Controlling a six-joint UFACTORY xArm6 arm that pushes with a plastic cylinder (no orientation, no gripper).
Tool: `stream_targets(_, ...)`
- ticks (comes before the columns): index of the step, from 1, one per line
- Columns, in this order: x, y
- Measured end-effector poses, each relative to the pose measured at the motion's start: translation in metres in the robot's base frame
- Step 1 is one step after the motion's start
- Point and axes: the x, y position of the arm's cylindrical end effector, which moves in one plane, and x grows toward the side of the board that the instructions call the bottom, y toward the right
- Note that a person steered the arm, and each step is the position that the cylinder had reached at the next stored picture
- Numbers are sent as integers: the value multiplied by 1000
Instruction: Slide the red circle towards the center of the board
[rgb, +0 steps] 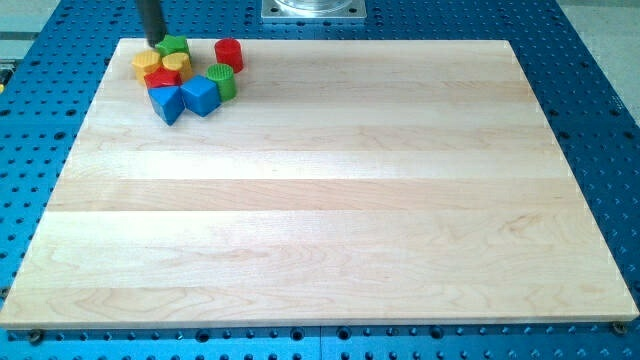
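The red circle (228, 54) stands near the board's top left, apart from the other blocks, just to their right. My tip (153, 42) is at the top left edge of the wooden board (320, 200), behind the cluster and to the left of the red circle. The cluster holds a green block (174, 45), a yellow block (146, 64), a yellow heart-like block (178, 64), a red block (160, 78), a green cylinder (221, 80), a blue cube (200, 96) and a blue triangle block (167, 103).
The board lies on a blue perforated table (590, 120). A grey metal base plate (313, 10) sits at the view's top middle.
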Motion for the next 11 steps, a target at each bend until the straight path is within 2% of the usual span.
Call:
stream_targets(1,45,51)
stream_targets(2,22,44)
stream_targets(3,8,93)
stream_targets(4,33,176)
stream_targets(5,85,181)
stream_targets(6,58,191)
stream_targets(7,37,160)
stream_targets(8,45,217)
stream_targets(9,102,249)
stream_targets(10,118,229)
stream_targets(11,109,230)
